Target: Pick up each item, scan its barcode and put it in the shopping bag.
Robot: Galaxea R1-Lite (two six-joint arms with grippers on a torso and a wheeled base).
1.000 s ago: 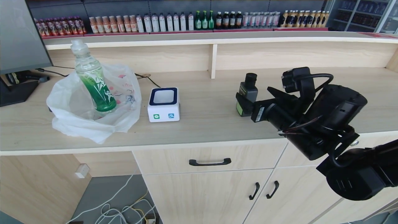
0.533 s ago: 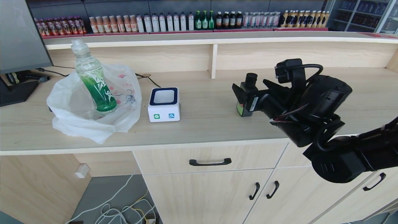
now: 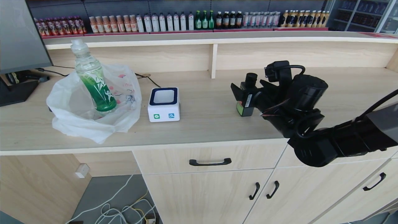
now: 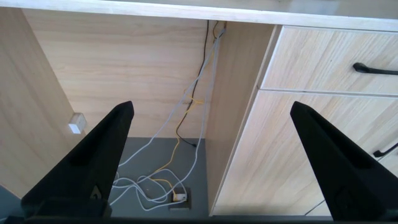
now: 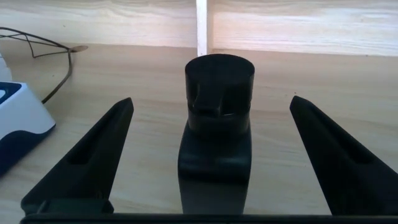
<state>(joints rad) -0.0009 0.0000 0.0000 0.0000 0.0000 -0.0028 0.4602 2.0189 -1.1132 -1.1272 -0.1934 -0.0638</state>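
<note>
A small dark bottle (image 3: 250, 79) with a black cap and a green patch low on its side stands upright on the wooden counter (image 3: 205, 124), right of centre. My right gripper (image 3: 241, 98) is open, one finger on each side of the bottle (image 5: 219, 124), which sits between the fingers of the right gripper (image 5: 211, 102) without being squeezed. A white scanner box (image 3: 164, 104) with a blue rim sits mid-counter. The white plastic shopping bag (image 3: 71, 124) lies at the left with a green tea bottle (image 3: 93, 81) upright in it. My left gripper (image 4: 211, 109) is open below counter height, facing the cabinet side.
A monitor (image 3: 18, 37) on its stand occupies the far left corner, with a cable (image 3: 146, 77) running behind the bag. A raised ledge with a divider (image 3: 213, 60) backs the counter. Drawers and doors (image 3: 210, 161) sit below. Loose cables (image 4: 168, 180) lie on the floor.
My right arm has moved forward and to the left, bringing its open fingers from beside the dark bottle to either side of it. The bottle, scanner and bag have stayed put.
</note>
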